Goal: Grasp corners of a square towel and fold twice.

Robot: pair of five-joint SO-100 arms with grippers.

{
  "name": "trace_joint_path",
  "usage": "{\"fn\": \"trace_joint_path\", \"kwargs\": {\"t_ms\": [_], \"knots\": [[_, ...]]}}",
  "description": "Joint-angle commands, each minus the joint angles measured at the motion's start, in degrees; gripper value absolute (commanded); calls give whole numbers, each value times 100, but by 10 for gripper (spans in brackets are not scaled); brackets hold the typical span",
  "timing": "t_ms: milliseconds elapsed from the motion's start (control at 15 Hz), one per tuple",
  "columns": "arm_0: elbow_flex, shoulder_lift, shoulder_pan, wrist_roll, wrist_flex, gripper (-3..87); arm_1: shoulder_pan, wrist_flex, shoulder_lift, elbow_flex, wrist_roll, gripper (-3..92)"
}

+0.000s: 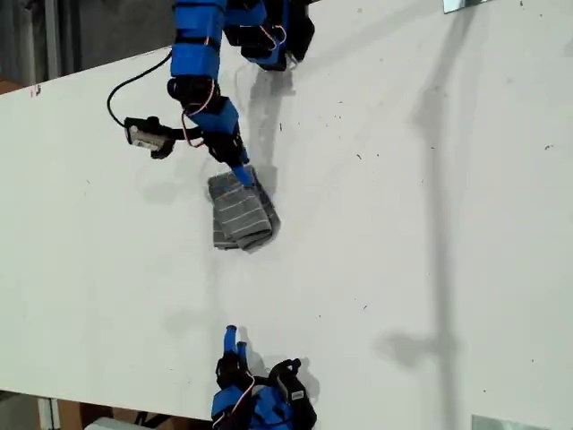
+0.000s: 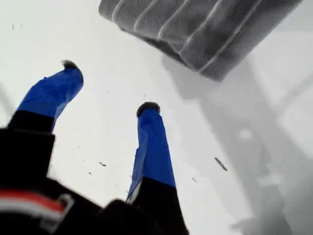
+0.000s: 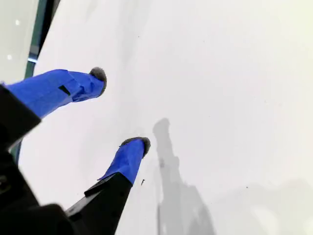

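Observation:
The towel (image 1: 240,215) lies folded into a small thick stack on the white table, a little left of centre in the exterior view. Its separate corners cannot be told apart in the stack. My first gripper (image 1: 243,172) reaches down from the arm at the top of the exterior view, its tip at the stack's upper edge. In the first wrist view the gripper (image 2: 108,86) is open and holds nothing, and the striped towel (image 2: 205,29) lies just beyond its fingertips. My second gripper (image 1: 236,339) sits near the bottom edge of the exterior view, well away from the towel. It is open (image 3: 118,107) over bare table.
The white table (image 1: 403,224) spreads wide to the exterior view's right, crossed by a long thin shadow (image 1: 436,179). A black cable (image 1: 134,81) loops beside the first arm. Metal pieces sit at the exterior view's upper right (image 1: 466,4) and lower right (image 1: 506,423). A table edge (image 3: 41,29) shows in the second wrist view.

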Motion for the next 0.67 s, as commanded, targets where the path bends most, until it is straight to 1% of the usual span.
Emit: {"fn": "trace_joint_path", "kwargs": {"t_ms": [0,67,133,200,267,333,400,467,533,600], "knots": [[70,26,1020,-932,-44,220,-615,-105,3788,2619,1002,261],[149,26,1371,-1626,-9,217,-923,272,4957,3182,1283,255],[220,26,1811,-2101,-26,203,-1143,809,5854,3463,1441,252],[272,35,2364,-2479,-141,201,-1292,1266,6214,3542,1626,257],[290,35,2892,-2716,-229,195,-1415,1327,6152,3630,1767,282],[290,35,3190,-2856,-202,170,-1503,1266,6161,3832,1934,309],[308,35,3551,-2470,-272,170,-1512,1266,6161,4043,2118,291],[308,35,3542,-1591,-211,170,-1521,1327,6161,4140,2408,279],[299,35,3542,-686,-167,170,-1644,1608,6161,4034,2830,234],[299,26,3700,-141,-158,167,-1731,1573,6161,4096,2848,235]]}}
